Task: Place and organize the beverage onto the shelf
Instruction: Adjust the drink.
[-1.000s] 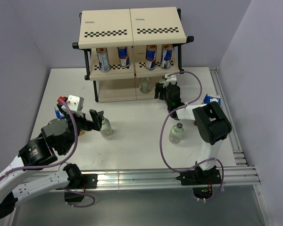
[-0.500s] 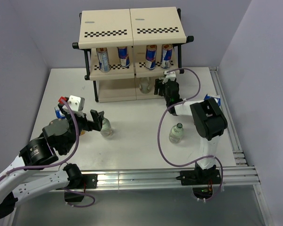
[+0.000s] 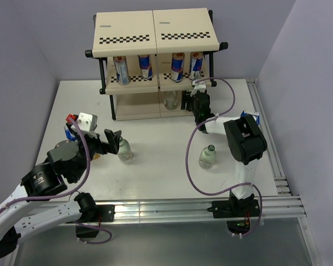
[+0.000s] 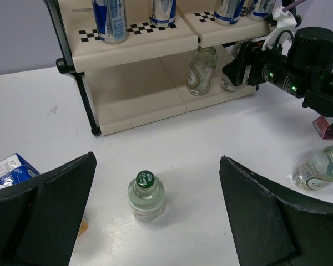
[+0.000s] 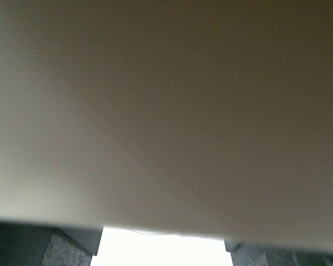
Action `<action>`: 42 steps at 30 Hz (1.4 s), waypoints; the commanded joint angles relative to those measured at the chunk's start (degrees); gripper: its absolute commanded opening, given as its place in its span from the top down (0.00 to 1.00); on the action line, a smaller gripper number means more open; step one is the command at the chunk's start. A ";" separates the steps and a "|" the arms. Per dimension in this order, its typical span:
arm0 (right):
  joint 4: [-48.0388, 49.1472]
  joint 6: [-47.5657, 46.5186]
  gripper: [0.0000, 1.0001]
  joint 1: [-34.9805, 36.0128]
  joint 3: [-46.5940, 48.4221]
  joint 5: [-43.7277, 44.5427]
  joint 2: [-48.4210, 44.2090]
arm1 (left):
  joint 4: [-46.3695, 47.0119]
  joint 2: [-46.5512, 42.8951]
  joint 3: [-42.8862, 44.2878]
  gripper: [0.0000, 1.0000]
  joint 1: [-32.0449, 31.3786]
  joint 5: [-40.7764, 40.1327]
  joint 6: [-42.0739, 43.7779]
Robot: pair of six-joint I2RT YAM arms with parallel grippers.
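Left jaws wide, four cans shelved, two bottles (on table)

Overhead rear view; wrist views toward shelf

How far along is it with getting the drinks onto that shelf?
Done: four slim silver-blue-red cans stand on the middle tier of the cream black-framed shelf, and a clear bottle on the bottom tier. In hand: the right gripper reaches into that bottom tier, its grip hidden; the open left gripper faces a green-capped bottle. Left: that bottle, another clear bottle, a blue-white carton and a purple carton.
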 commanded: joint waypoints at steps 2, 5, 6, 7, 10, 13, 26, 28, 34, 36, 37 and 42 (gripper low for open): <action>6.36 -0.80 0.91 -0.72 4.55 -1.12 -1.31 | 1.65 -1.29 1.37 0.01 0.24 0.10 1.05; 6.89 -0.54 0.91 -1.16 4.03 -1.39 -1.57 | 1.65 -1.56 1.81 0.00 0.24 0.19 1.31; 7.15 -0.27 0.91 -1.16 3.76 -1.21 -1.66 | 1.65 -1.56 1.98 0.01 0.24 0.19 1.40; 7.24 -0.27 0.91 -1.16 3.59 -1.65 -1.66 | 1.65 -1.56 2.07 0.01 0.24 0.19 1.49; 6.28 -0.36 0.86 -1.16 3.85 -2.97 -1.75 | 1.74 -1.65 2.42 0.01 0.24 0.36 1.75; 4.87 -0.01 0.81 -1.16 4.73 -3.50 -1.49 | 1.57 -1.56 3.04 0.01 0.24 0.71 2.02; 4.07 0.78 0.73 -2.21 3.68 -8.50 -2.27 | 1.21 -3.84 3.30 0.01 0.24 0.19 2.81; 5.22 1.13 0.75 -2.30 2.88 -8.42 -2.89 | 1.21 -3.85 3.22 0.01 0.24 0.63 2.89; 4.34 3.07 0.65 -2.30 2.44 -7.36 -3.25 | 0.77 -2.79 3.48 0.01 0.24 1.24 2.46; 3.82 3.15 0.64 -2.30 2.70 -7.45 -3.07 | 0.77 -2.62 3.65 0.01 0.24 1.33 2.37; 3.47 3.42 0.64 -2.30 2.97 -7.10 -2.98 | 0.77 -2.62 3.74 0.00 0.24 1.50 2.28; 2.67 4.30 0.74 -2.30 3.06 -6.40 -3.07 | 1.39 -2.18 4.27 0.00 0.24 4.31 -0.44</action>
